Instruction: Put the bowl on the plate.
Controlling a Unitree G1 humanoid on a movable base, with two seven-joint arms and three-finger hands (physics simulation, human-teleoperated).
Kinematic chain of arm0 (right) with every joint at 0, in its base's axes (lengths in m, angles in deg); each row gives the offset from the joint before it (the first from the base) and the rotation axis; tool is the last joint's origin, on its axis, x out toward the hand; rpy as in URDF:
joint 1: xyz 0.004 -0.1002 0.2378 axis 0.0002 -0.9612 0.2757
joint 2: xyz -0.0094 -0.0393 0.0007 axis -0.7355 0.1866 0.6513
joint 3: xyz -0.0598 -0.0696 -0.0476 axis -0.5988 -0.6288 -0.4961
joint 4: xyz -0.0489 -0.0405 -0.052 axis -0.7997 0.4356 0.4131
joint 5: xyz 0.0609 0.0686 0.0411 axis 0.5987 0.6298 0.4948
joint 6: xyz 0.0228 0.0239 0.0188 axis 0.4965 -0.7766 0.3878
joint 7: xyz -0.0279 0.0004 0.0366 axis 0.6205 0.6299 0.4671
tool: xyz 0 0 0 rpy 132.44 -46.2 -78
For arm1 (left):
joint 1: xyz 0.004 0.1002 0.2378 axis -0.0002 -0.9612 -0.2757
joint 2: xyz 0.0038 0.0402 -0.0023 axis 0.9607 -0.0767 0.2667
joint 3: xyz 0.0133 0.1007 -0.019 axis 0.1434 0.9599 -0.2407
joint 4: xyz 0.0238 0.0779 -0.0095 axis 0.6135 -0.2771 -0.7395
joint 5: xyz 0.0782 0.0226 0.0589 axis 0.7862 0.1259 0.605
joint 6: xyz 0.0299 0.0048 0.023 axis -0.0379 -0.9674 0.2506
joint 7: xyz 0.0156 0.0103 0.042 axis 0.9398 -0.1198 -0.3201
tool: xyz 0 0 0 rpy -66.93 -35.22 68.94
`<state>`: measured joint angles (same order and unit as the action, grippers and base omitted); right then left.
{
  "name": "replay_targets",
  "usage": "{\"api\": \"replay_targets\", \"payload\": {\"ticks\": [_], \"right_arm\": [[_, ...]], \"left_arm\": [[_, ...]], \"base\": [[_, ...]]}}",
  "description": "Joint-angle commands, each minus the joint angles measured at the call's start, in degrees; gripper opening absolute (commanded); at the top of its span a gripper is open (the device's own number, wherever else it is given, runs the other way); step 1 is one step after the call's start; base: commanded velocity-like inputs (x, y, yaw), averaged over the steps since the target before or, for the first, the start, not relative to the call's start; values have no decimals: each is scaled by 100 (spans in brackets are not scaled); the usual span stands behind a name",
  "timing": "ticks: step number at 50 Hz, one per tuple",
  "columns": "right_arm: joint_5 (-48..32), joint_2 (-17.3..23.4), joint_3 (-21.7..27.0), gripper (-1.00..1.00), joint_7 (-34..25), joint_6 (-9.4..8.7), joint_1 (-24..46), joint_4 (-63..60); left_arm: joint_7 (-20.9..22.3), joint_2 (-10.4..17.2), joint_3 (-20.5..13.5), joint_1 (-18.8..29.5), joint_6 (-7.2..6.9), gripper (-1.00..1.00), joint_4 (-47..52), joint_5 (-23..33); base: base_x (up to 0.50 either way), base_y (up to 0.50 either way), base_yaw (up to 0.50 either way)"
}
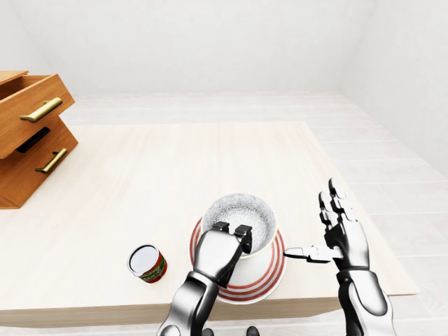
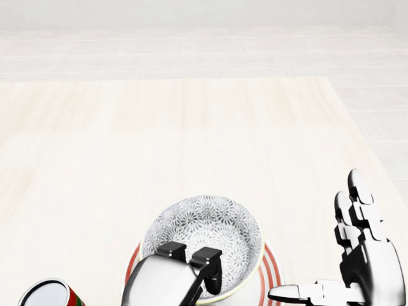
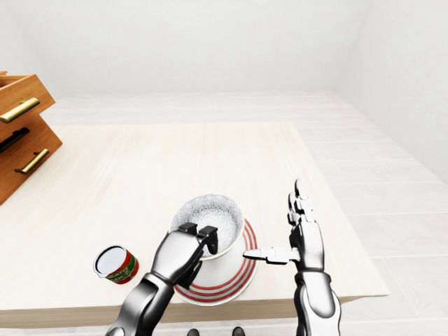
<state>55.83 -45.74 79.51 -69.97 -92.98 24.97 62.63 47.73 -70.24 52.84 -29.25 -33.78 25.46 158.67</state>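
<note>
Altogether: one bowl (image 1: 241, 213), one plate (image 1: 269, 270), one can (image 1: 147, 263).
</note>
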Motion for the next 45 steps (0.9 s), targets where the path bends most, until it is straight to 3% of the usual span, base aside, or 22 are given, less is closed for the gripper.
{"api": "replay_targets", "payload": {"ticks": [1, 11, 39, 42, 43, 45], "right_arm": [[-17, 2, 7, 100, -14, 0, -49, -168], [-48, -41, 11, 100, -22, 0, -64, -134], [-38, -37, -48, 100, 0, 0, -51, -100], [-38, -34, -52, 100, 4, 0, -54, -87], [-42, -33, -51, 100, 8, 0, -56, -74], [-43, -29, -61, 100, 10, 0, -45, -81]], "left_arm": [[-264, -45, -92, 116, 105, -100, -205, -89], [-306, -83, -58, 48, 186, -100, -269, -152], [-243, -56, -70, -38, 34, -100, -239, -275], [-217, -29, -58, -33, 38, -95, -237, -235], [-226, -20, -54, -23, 39, -80, -217, -198], [-185, -57, -81, -45, 21, -80, -214, -330]], "base": [[0, 0, 0], [0, 0, 0], [0, 0, 0], [0, 0, 0], [0, 0, 0], [0, 0, 0]]}}
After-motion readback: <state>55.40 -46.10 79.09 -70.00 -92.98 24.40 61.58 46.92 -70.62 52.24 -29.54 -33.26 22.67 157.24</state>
